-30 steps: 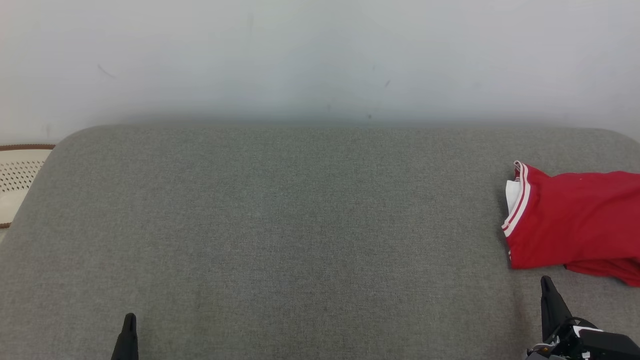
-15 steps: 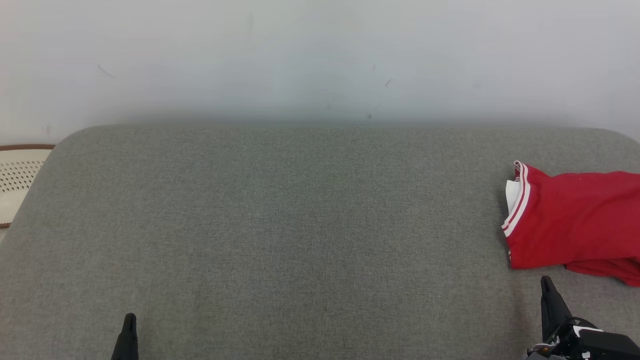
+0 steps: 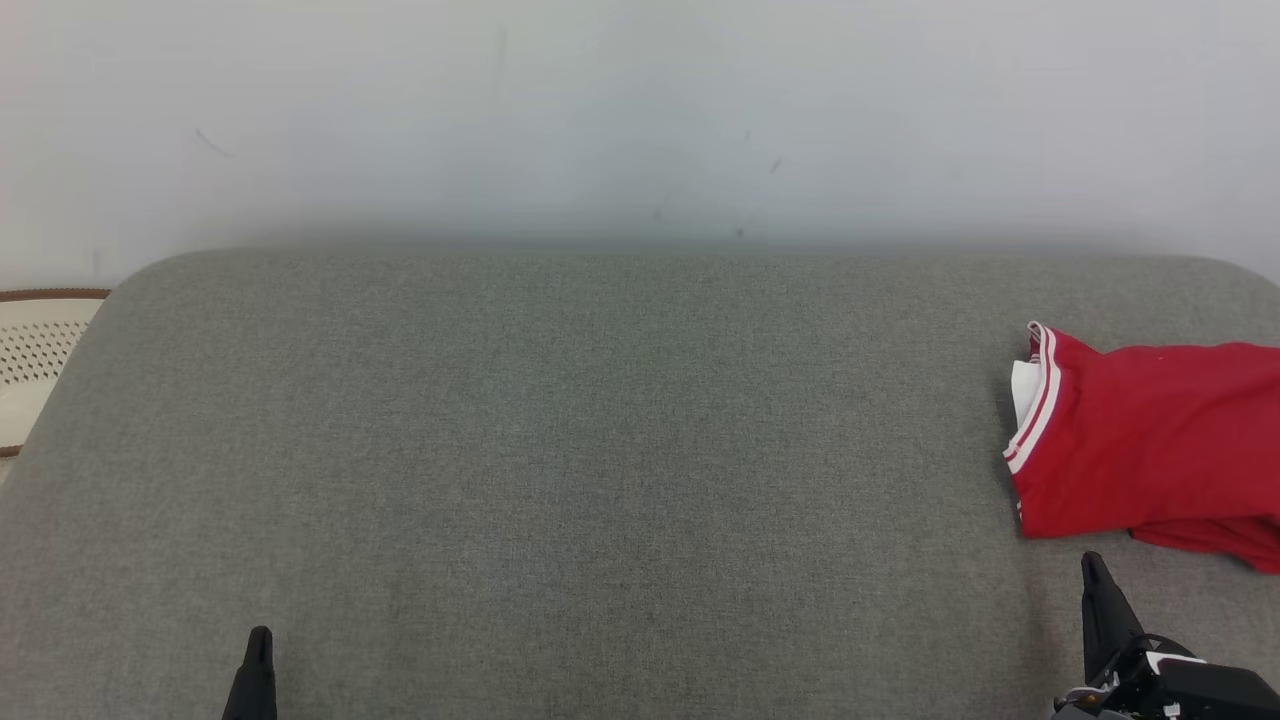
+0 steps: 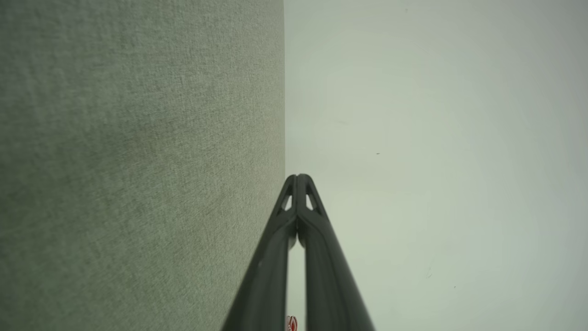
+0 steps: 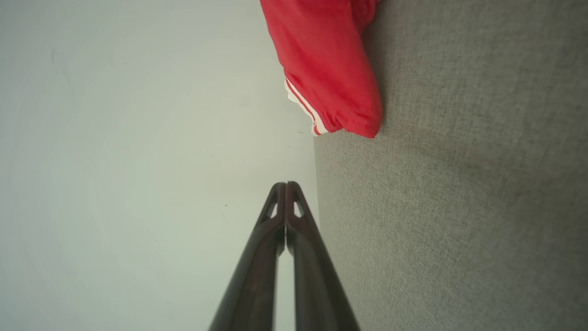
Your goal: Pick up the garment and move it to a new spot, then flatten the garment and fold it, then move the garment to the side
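The garment (image 3: 1150,440), red with white-and-red striped trim and a bit of white showing, lies folded at the right edge of the grey cushioned surface (image 3: 600,450), running out of the head view. In the right wrist view the garment (image 5: 326,64) lies beyond the fingertips. My right gripper (image 3: 1092,565) sits at the lower right, just below the garment, shut and empty; its tips (image 5: 285,185) press together. At the lower left my left gripper (image 3: 260,640) is shut with nothing in it, tips (image 4: 297,176) touching.
A pale wall (image 3: 640,120) rises behind the cushioned surface. A cream perforated object with a brown rim (image 3: 35,360) lies off the surface's left edge. The surface has rounded back corners.
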Available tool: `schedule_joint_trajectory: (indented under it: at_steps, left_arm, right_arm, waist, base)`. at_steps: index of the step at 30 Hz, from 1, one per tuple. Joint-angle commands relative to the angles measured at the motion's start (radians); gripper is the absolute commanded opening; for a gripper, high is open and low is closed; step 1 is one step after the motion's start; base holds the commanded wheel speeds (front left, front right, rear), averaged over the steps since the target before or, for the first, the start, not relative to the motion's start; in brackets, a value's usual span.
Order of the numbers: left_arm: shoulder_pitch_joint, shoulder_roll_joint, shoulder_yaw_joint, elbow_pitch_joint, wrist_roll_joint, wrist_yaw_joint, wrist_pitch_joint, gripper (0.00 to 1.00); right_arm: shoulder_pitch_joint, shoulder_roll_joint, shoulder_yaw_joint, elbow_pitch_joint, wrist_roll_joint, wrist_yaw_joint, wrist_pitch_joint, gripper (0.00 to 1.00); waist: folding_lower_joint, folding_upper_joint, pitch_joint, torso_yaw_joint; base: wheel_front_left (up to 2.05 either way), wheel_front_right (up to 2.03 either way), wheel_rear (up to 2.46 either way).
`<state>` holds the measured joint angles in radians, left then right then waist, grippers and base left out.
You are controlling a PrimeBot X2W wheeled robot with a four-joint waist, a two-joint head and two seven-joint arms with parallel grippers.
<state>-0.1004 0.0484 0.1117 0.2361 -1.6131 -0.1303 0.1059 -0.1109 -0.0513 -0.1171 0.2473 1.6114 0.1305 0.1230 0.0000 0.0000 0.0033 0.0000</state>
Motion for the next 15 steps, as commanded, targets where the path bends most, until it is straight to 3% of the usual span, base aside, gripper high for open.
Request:
schedule_joint_trajectory:
  at_steps: [1,15]
  left_arm:
    - [0.002,0.003,0.001,-0.001,-0.003,-0.003,0.005,0.0]
    - [0.002,0.003,0.001,-0.002,-0.003,-0.003,0.004,0.0]
  right_arm:
    - [0.0,0.002,-0.001,-0.001,0.001,0.0,0.001,0.0]
    - [0.0,0.002,-0.001,-0.001,0.001,0.0,0.001,0.0]
  waist:
    - [0.0,0.0,0.0,0.0]
    - [0.0,0.0,0.0,0.0]
  base:
    - [0.0,0.0,0.0]
    - [0.0,0.0,0.0]
